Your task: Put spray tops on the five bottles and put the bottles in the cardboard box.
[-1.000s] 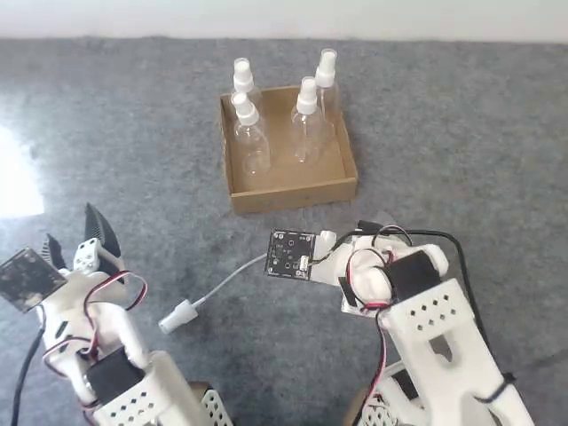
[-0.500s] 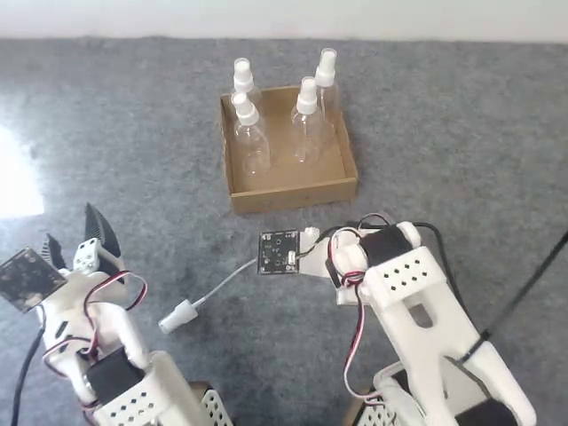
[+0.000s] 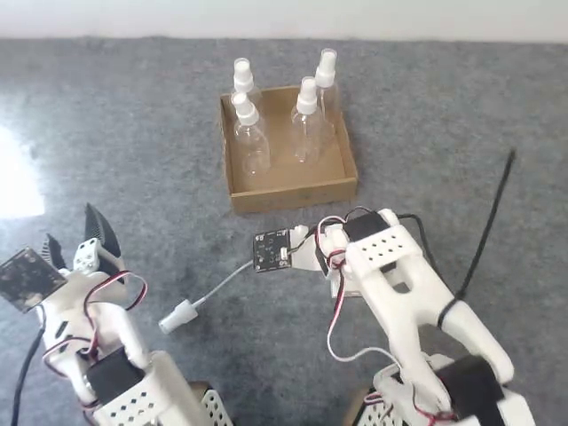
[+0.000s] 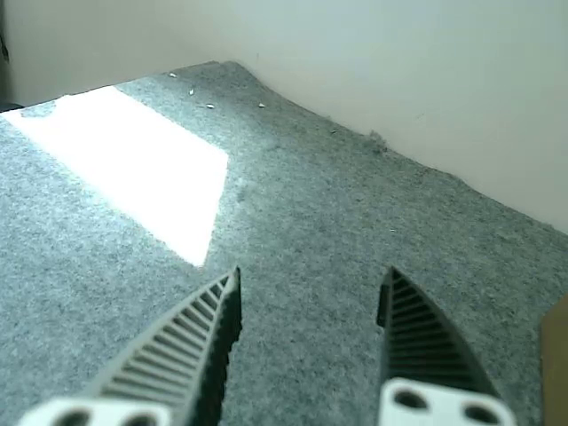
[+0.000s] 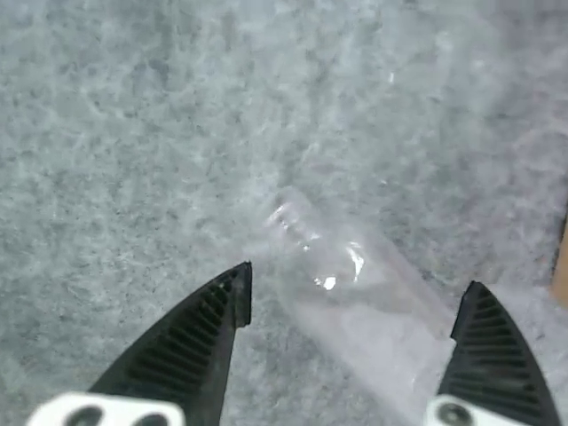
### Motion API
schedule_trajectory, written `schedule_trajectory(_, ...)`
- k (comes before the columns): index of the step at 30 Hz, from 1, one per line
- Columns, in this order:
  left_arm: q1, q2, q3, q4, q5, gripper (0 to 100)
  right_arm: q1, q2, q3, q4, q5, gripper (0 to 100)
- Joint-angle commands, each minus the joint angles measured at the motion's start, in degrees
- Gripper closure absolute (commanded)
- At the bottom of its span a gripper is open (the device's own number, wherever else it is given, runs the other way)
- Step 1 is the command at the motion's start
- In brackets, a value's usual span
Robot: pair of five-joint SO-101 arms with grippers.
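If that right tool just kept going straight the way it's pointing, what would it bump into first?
Most likely the clear bottle, which lies capless on the carpet, squarely in line with the open right tool. Depth is hard to judge, but nothing shows in between.

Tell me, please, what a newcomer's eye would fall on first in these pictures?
Four clear bottles with white spray tops stand upright in the cardboard box at the far middle of the grey mat. Nearer, a fifth bottle lies uncapped on the mat between the open jaws of the right arm. A loose spray top with its tube lies on the mat between the two arms.
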Motion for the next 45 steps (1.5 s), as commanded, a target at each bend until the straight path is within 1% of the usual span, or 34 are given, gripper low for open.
schedule_trajectory(1, 0.0, -1.3, -0.6, -1.8, 0.4, 76, 3.3, 2.5, -3.3, -5.4, 1.1, 67.4)
schedule_trajectory(5, 0.0, -1.3, -0.6, -1.8, 0.4, 76, 4.2, 5.8, -3.3, -7.4, 1.1, 68.5)
schedule_trajectory(11, 0.0, -1.3, -0.6, -1.8, 0.4, 76, 4.2, 8.7, -3.3, -7.5, 1.8, 79.5)
schedule_trajectory(17, 0.0, -1.3, -0.6, -1.8, 0.4, 76, 4.2, 9.2, -3.3, -7.2, 1.9, 80.8)
schedule_trajectory(19, 0.0, -1.3, -0.6, -1.8, 0.4, 76, 4.1, 9.1, -3.3, -7.3, -1.3, 80.8)
schedule_trajectory(22, 0.0, -1.3, -0.6, -1.8, 0.4, 76, 3.8, 8.7, -3.3, -7.4, -9.8, 80.8)
schedule_trajectory(24, 0.0, -1.3, -0.6, -1.8, 0.4, 76, 3.6, 8.7, -3.3, -7.4, -14.2, 80.8)
schedule_trajectory(31, 0.0, -1.3, -0.6, -1.8, 0.4, 76, 3.6, 8.7, -3.3, -7.4, -21.9, 80.8)
schedule_trajectory(36, 0.0, -1.3, -0.6, -1.8, 0.4, 76, 3.2, 8.7, -3.3, -7.4, -28.9, 80.8)
schedule_trajectory(38, 0.0, -1.3, -0.6, -1.8, 0.4, 76, 2.9, 8.7, -3.3, -7.3, -30.2, 80.5)
schedule_trajectory(40, 0.0, -1.3, -0.6, -1.8, 0.4, 76, 2.3, 8.7, -4.0, -6.3, -29.5, 80.3)
schedule_trajectory(45, 0.0, -1.3, -0.6, -1.8, 0.4, 76, 1.7, 9.1, -8.6, 1.5, -26.1, 80.3)
